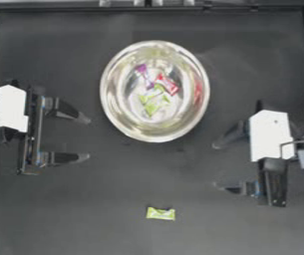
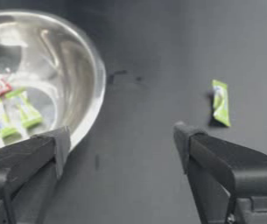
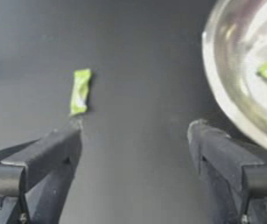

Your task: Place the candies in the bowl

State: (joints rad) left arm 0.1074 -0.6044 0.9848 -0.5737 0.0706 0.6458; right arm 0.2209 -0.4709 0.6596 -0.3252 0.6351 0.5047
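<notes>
From above, the silver bowl (image 1: pixel 114 107) holds purple, red and lime-green candies (image 1: pixel 155 92); one lime-green candy (image 1: pixel 160 213) lies on the table (image 1: pixel 61 214) well below it. The left gripper (image 1: pixel 84 138) and right gripper (image 1: pixel 217 165) flank the bowl — both spread wide, empty.

Left wrist: the bowl (image 2: pixel 91 87) beside one jaw, the stray candy (image 2: pixel 220 103) apart from it.

Right wrist: the stray candy (image 3: pixel 80 91) near one jaw — the bowl (image 3: pixel 217 87) opposite.

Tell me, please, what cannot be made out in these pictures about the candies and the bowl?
- Top view: the exact count of candies inside the bowl; reflections blur them together.
- Left wrist view: the bowl's far side is cut off by the edge; the left hand covers part of its rim.
- Every view: the print on the green candy left on the table is too small.
</notes>
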